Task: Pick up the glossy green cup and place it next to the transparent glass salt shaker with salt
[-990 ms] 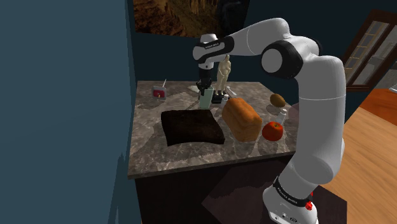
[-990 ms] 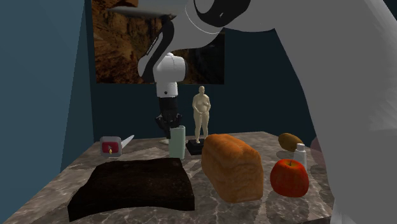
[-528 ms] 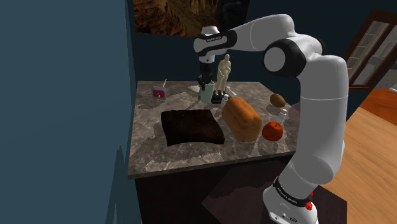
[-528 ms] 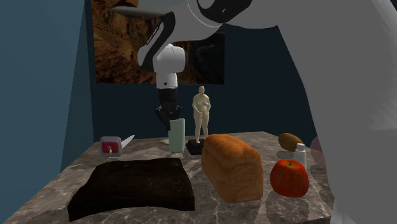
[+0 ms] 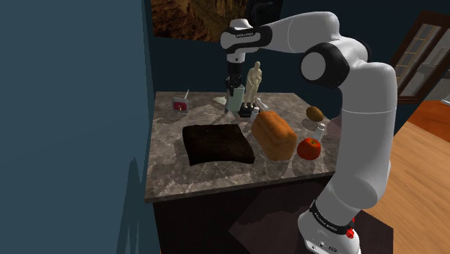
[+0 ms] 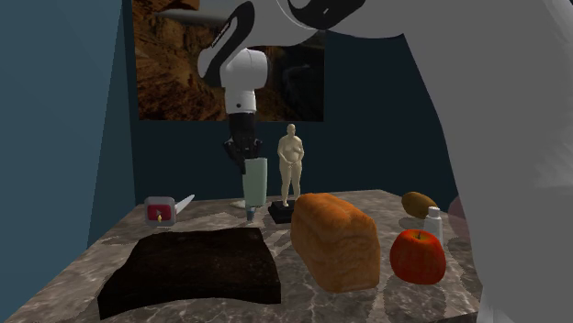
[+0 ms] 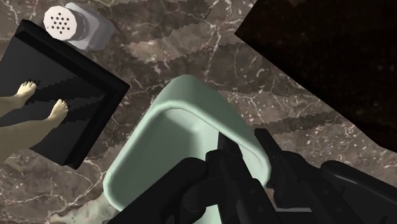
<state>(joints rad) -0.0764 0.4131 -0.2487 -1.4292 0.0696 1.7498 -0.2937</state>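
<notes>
The counter (image 5: pixel 216 177) looks like brown stone with pale veins, smooth and lightly polished. The cup (image 7: pixel 184 127) has a smooth, pale green surface with a soft sheen rather than a hard gloss, and the pincer (image 7: pixel 245 145) is matt black. The apple (image 6: pixel 418 255) is glossy red, the loaf (image 6: pixel 335 239) has a dull, rough crust, and the dark slab (image 6: pixel 193 266) looks matt and coarse.

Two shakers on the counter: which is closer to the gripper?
The shaker beside the figurine's black base, near the held pale green cup; the other shaker stands by the red apple.
</notes>
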